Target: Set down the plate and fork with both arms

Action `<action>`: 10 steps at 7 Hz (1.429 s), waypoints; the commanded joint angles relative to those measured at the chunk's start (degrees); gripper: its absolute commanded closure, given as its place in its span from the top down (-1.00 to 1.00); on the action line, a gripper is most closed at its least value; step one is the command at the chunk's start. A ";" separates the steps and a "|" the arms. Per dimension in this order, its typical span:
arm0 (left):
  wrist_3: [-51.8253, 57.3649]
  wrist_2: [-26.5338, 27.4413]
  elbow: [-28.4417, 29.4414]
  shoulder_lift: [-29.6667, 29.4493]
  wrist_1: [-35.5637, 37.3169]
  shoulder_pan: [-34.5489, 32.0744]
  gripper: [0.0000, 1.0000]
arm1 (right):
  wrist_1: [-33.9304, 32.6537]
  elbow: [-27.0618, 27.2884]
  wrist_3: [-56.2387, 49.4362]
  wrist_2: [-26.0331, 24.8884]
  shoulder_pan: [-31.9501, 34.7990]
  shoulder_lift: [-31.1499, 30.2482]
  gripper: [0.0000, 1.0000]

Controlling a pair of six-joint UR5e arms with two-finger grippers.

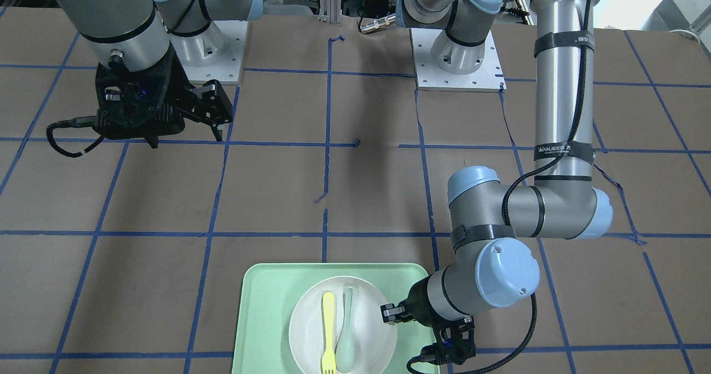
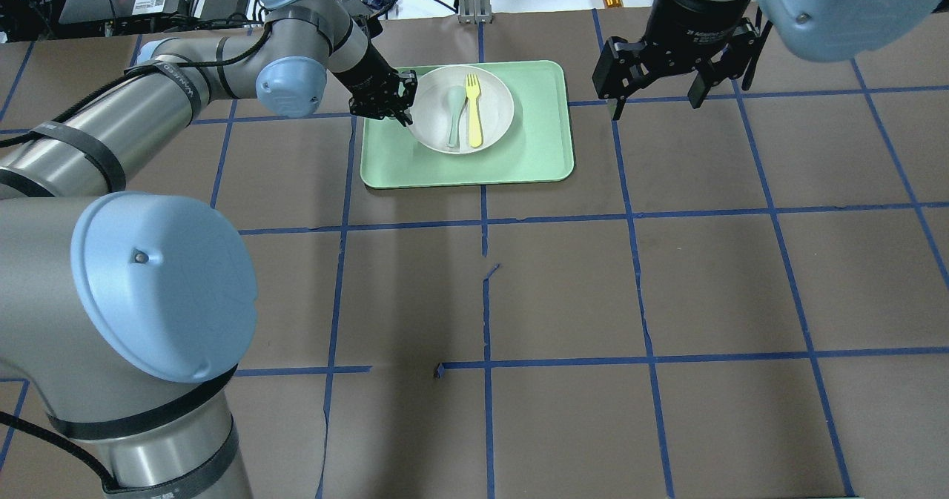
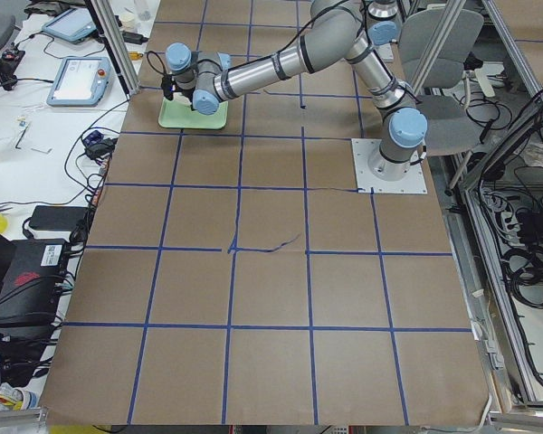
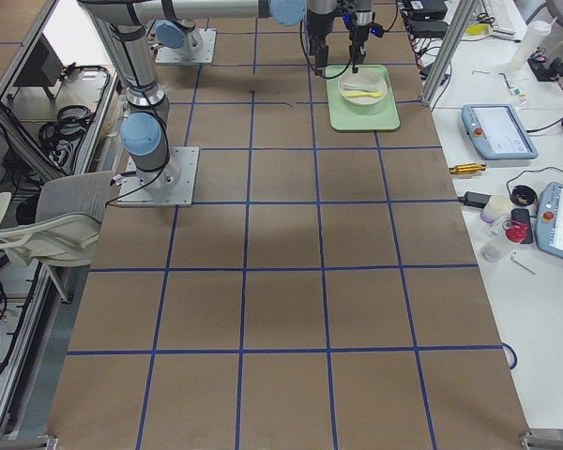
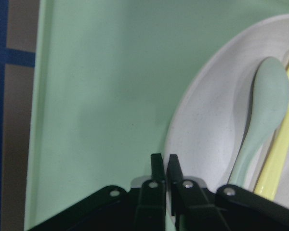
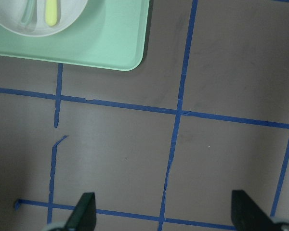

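black strap [image 1: 562, 150] on the left arm [image 1: 561, 101]: "WANJEED" in white caps, then a couple of small characters I can't make out
right arm [image 2: 700, 10], dark wrist section: a line of tiny white print, way too blurry to read

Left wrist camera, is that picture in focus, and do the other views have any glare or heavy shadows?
Left wrist view: soft all over, plate and spoon edges smeared, the left hand a dark silhouette. Front-facing view: sharp, with blown-out white at the top right. Overhead view: even light, faint shadows on the table, the near blue cap looming large.
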 commanded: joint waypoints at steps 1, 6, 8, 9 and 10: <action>1.66 0.34 -0.26 0.05 0.29 0.10 -0.04 | 0.00 0.08 0.00 0.00 0.01 -0.08 1.00; 0.97 10.92 -5.81 16.70 -10.63 1.08 1.00 | 0.17 -0.01 0.00 -0.44 0.01 -0.17 1.00; 1.91 14.66 -6.84 28.64 -21.45 0.63 1.00 | 0.18 -0.01 0.00 -0.97 0.01 0.00 1.00; 7.15 16.24 -8.94 33.75 -22.20 0.46 1.00 | 0.18 -0.01 0.00 -0.97 0.01 -0.08 1.00; 8.77 16.43 -12.44 37.89 -24.47 0.46 1.00 | 0.00 -0.01 -0.09 -1.05 0.01 -0.17 1.00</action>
